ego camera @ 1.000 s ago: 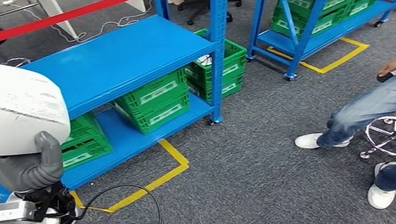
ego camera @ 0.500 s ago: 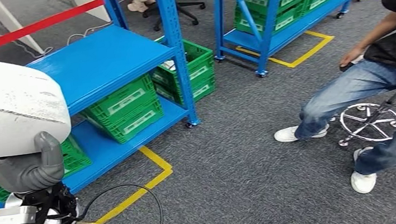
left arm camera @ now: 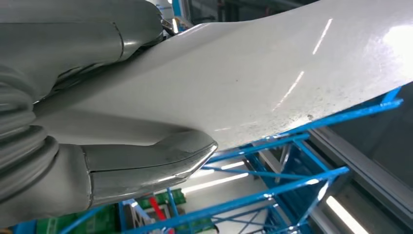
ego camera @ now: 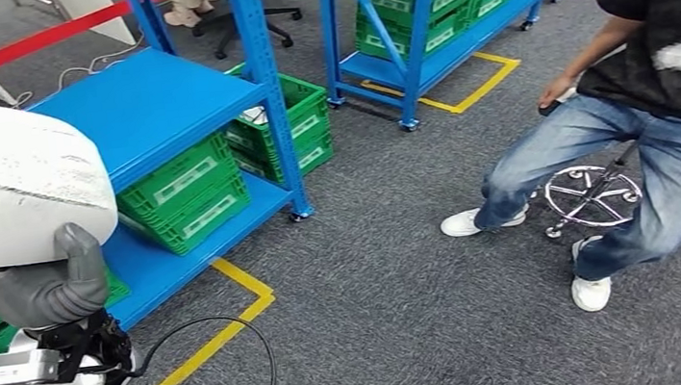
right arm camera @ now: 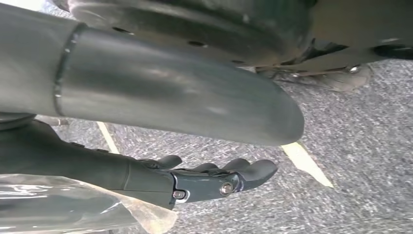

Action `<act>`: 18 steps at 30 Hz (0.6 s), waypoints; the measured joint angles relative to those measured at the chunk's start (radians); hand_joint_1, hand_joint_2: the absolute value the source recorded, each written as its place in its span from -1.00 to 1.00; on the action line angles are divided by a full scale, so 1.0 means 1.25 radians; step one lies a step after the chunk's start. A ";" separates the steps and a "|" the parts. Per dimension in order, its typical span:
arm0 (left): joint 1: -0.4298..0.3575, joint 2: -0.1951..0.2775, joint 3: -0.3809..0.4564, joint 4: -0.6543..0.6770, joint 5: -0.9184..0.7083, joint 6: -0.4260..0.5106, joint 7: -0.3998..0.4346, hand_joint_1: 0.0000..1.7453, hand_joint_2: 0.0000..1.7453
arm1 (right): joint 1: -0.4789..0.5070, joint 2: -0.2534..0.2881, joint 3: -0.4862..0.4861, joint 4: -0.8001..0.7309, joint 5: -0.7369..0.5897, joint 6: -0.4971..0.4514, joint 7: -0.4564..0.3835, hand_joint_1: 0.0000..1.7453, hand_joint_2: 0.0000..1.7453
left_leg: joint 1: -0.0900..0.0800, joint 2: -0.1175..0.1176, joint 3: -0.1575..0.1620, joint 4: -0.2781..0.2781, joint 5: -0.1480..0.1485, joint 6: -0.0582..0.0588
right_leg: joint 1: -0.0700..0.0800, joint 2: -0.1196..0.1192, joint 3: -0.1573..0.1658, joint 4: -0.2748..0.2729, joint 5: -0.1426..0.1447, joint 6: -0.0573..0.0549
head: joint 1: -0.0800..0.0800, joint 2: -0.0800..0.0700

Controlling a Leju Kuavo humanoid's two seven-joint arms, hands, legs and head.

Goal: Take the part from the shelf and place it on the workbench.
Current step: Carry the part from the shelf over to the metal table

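Grey carpet floor [ego camera: 400, 321], marked with yellow tape lines [ego camera: 234, 311]. Near blue shelf rack [ego camera: 152, 102] at left, its upper deck bare blue, its lower deck carrying green crates [ego camera: 184, 193]; two further green crates stand stacked on the floor just beside the rack's upright. Second blue shelf rack [ego camera: 414, 19] farther back, also stocked with green crates. Person [ego camera: 656, 108] at right in a dark shirt and blue jeans, white shoes on the carpet, astride a stool with a chromed ring base [ego camera: 594, 197].

White part [ego camera: 11, 177], a large curved shell with scuffed, speckled paint, occupies the left of the head view, raised off the shelf and held above the floor. Left robot hand [ego camera: 42, 285] grasps the part from below, its thick grey thumb [left arm camera: 146, 168] pressed against the shell's edge in the left wrist view, the other fingers laid along the opposite face. A black cable [ego camera: 239, 359] loops from the left wrist.

Right robot hand [right arm camera: 214, 178] hangs above the carpet, released, its dark fingers extended and slightly apart, nothing in them.
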 joint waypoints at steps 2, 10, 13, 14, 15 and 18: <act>0.000 0.000 0.000 0.000 0.000 0.002 0.000 1.00 1.00 | -0.002 0.000 0.001 0.000 0.000 0.000 0.000 -1.00 -1.00 | -0.005 0.009 0.000 0.003 -0.003 -0.006 | 0.004 -0.021 0.054 -0.098 0.029 -0.007 | 0.000 0.000; 0.000 0.001 -0.002 0.000 0.000 0.003 -0.001 1.00 1.00 | -0.002 0.000 0.003 0.001 0.000 0.000 0.001 -1.00 -1.00 | -0.003 -0.022 -0.055 0.151 -0.097 -0.030 | 0.004 0.016 0.067 -0.127 0.038 -0.040 | -0.007 0.000; 0.002 0.002 -0.002 0.000 0.001 0.004 -0.001 1.00 1.00 | -0.001 0.000 0.003 0.001 -0.002 -0.001 0.000 -1.00 -1.00 | -0.003 -0.030 -0.092 0.235 -0.113 -0.027 | 0.006 0.040 0.068 -0.126 0.038 -0.042 | -0.007 0.000; 0.002 0.003 -0.002 0.000 0.001 0.004 -0.002 1.00 1.00 | -0.001 0.000 0.003 0.002 -0.003 -0.001 0.000 -1.00 -1.00 | -0.003 -0.033 -0.077 0.202 -0.087 -0.024 | 0.007 0.048 0.069 -0.125 0.038 -0.042 | -0.007 0.000; 0.002 0.003 -0.002 0.000 0.002 0.004 -0.002 1.00 1.00 | -0.001 0.000 0.003 0.002 -0.003 -0.002 0.000 -1.00 -1.00 | -0.003 -0.040 -0.053 0.147 -0.054 -0.019 | 0.008 0.057 0.070 -0.125 0.038 -0.042 | -0.007 0.000; 0.002 0.005 -0.002 0.000 0.002 0.005 -0.002 1.00 1.00 | -0.002 0.003 0.003 0.002 -0.005 -0.003 -0.002 -1.00 -1.00 | -0.004 -0.076 0.002 0.021 -0.009 -0.009 | 0.007 0.077 0.065 -0.122 0.040 -0.035 | -0.006 0.000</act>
